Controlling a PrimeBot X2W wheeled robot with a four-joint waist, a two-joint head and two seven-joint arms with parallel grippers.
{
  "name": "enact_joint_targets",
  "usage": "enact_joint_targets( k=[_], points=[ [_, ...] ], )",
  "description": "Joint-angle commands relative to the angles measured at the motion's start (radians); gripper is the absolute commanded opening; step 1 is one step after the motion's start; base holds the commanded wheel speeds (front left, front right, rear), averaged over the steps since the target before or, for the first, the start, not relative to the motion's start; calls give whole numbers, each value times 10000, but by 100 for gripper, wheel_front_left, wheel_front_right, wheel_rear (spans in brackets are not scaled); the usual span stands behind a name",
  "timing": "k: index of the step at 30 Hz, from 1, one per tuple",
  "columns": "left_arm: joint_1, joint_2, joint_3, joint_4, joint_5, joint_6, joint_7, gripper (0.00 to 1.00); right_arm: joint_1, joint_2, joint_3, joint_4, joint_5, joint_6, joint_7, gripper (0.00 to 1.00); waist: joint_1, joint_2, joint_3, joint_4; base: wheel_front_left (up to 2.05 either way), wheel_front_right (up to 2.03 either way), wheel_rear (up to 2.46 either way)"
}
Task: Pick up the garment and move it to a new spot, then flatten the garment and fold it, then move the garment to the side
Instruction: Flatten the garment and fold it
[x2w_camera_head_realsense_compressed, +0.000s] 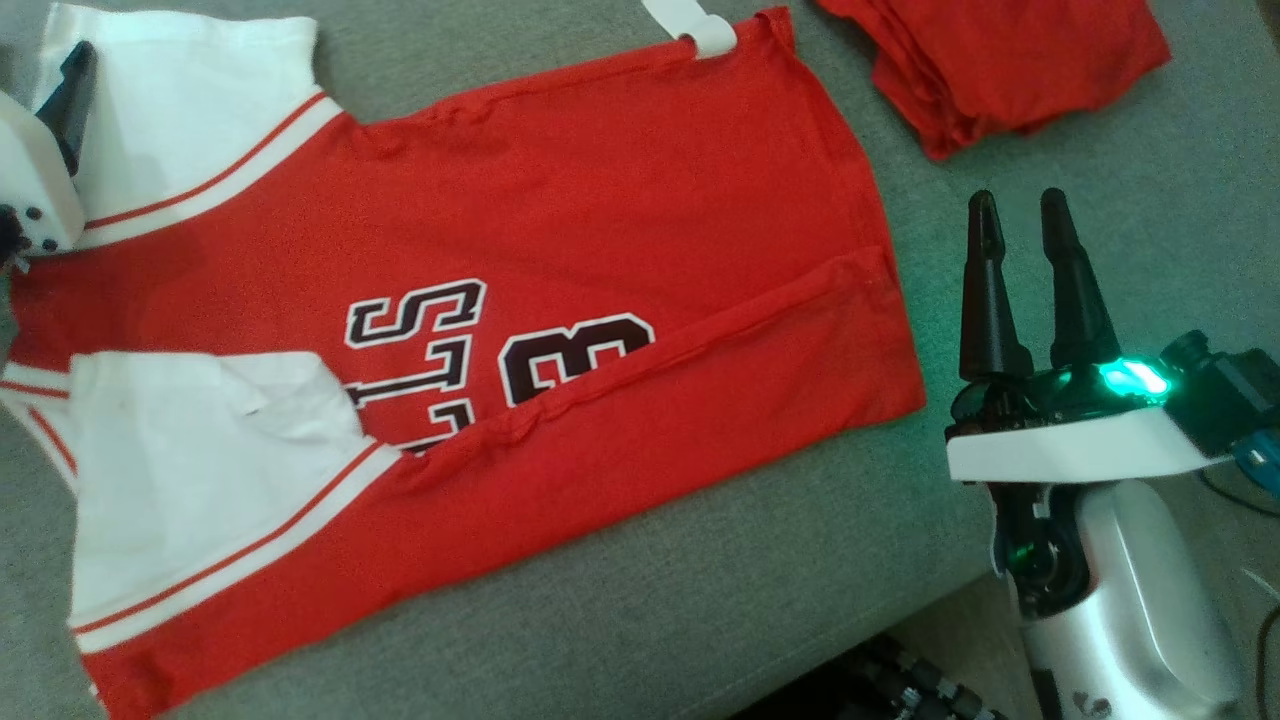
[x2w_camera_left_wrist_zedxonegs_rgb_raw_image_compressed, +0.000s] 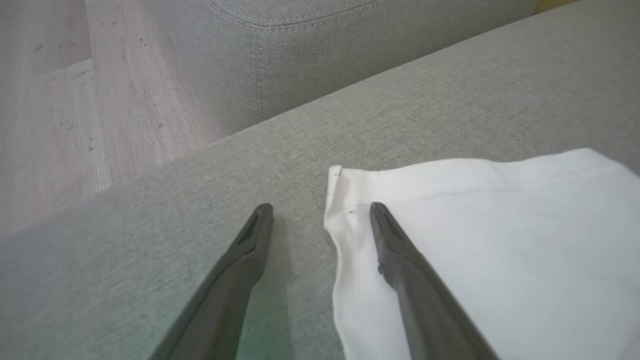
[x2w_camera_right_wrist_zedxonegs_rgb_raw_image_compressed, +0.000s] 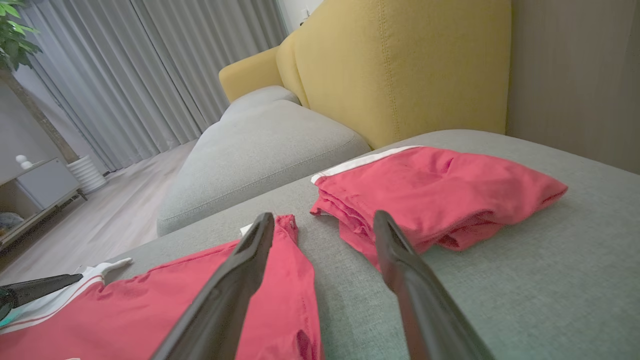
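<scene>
**A:** Start at the near edge of the cushion (x2w_camera_head_realsense_compressed: 700, 600). How does the jersey (x2w_camera_head_realsense_compressed: 600, 200) lie?

**B:** It lies flat, with its long axis running left to right, sleeves at the left and hem (x2w_camera_head_realsense_compressed: 890, 260) at the right. The near long side (x2w_camera_head_realsense_compressed: 700, 400) is turned in over the lettering, so I'd say one lengthwise fold is done and the far side is next.

**A:** And the right gripper (x2w_camera_head_realsense_compressed: 1018, 205)?

**B:** It's just off the hem, beside the cushion's right edge. Its fingers are spread wide and point away, and it has hold of nothing. The hem's far corner is up and to its left.

**A:** Further back?

**B:** The left gripper (x2w_camera_left_wrist_zedxonegs_rgb_raw_image_compressed: 321, 207) is at the far left, also fully spread and empty. It straddles the edge of the far sleeve (x2w_camera_left_wrist_zedxonegs_rgb_raw_image_compressed: 500, 225), with one finger over white cloth and the other over bare cushion. Whether it touches the cloth I can't tell.

**A:** So each arm takes one end?

**B:** Likely. The left is nearer the sleeve and the right is nearer the hem. A folded red pile (x2w_camera_head_realsense_compressed: 1000, 60) sits in the far right corner, apart from the jersey.
</scene>
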Motion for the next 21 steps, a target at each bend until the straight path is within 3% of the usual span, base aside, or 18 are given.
enact_joint_targets(
  k=[1, 6, 7, 8, 9, 14, 21],
  points=[
    [-503, 535, 213, -139, -106, 16, -22, 100, -100, -70, 155, -335, 47, -7, -106, 100, -1, 0, 108, -126, 0, 0, 0],
    [-604, 577, -258, -93, -515, 16, 31, 100, -61, -70, 101, -341, 50, -7, -106, 100, -1, 0, 145, -208, 0, 0, 0],
    [-594, 558, -373, -111, -626, 16, 96, 91, -57, -70, 77, -331, 35, -7, -106, 100, -1, 0, 134, -198, 0, 0, 0],
    [-585, 535, -498, -150, -735, 16, 149, 29, -56, -70, 38, -316, 12, -7, -106, 100, -1, 0, 113, -165, 0, 0, 0],
    [-582, 522, -609, -180, -825, 16, 163, 0, -65, -70, -2, -303, -51, -7, -106, 100, -1, 0, 86, -120, 0, 0, 0],
    [-559, 313, -915, -179, -1155, 16, -404, 0, -110, -70, -188, -216, -400, -7, -106, 100, -1, 0, -226, 279, 0, 0, 0],
    [-445, -187, -1184, -420, -1131, 16, -2295, 0, -158, -70, -546, 18, -1172, -7, -106, 100, -1, 0, -923, 1134, 0, 0, 0]
  ],
)
